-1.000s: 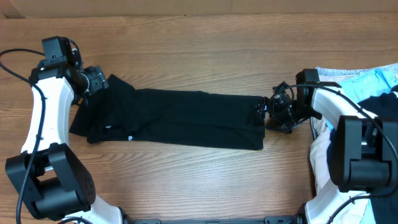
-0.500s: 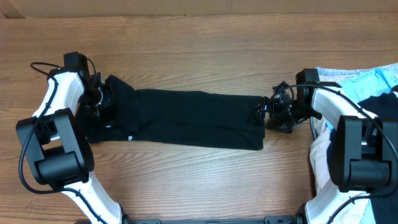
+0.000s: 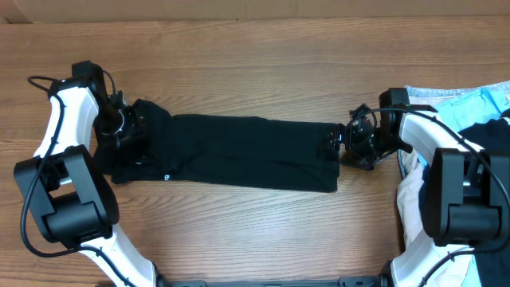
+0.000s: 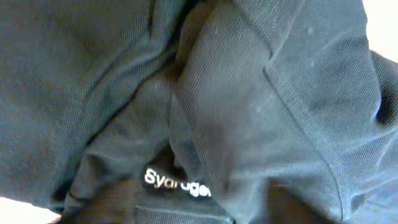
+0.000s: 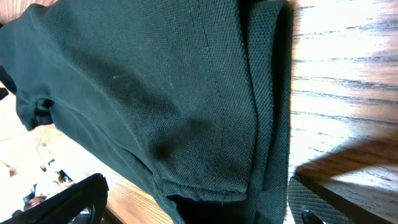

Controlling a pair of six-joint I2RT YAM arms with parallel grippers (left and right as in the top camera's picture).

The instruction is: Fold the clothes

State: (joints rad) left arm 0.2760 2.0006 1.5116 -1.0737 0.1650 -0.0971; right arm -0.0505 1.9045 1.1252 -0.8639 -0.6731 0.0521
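Note:
The black T-shirt (image 3: 239,151) lies on the table as a long flat band running left to right. My left gripper (image 3: 127,126) sits over its rumpled left end. In the left wrist view black knit (image 4: 249,93) fills the frame, with a lettered neck label (image 4: 177,182) low down; two dark blurs at the bottom edge stand wide apart over the cloth. My right gripper (image 3: 344,147) is at the shirt's right end. In the right wrist view its fingers (image 5: 68,199) stand wide apart, open, with the folded hem edge (image 5: 249,155) lying between them.
A heap of other cloth sits at the right edge: a light-blue garment (image 3: 470,104), a black garment (image 3: 494,131) and white cloth (image 3: 410,199). Bare wooden table (image 3: 239,64) runs behind and in front of the shirt.
The left arm came down from above the shirt's left corner onto its left end, then shifted slightly. The right arm and the shirt's right end have not moved.

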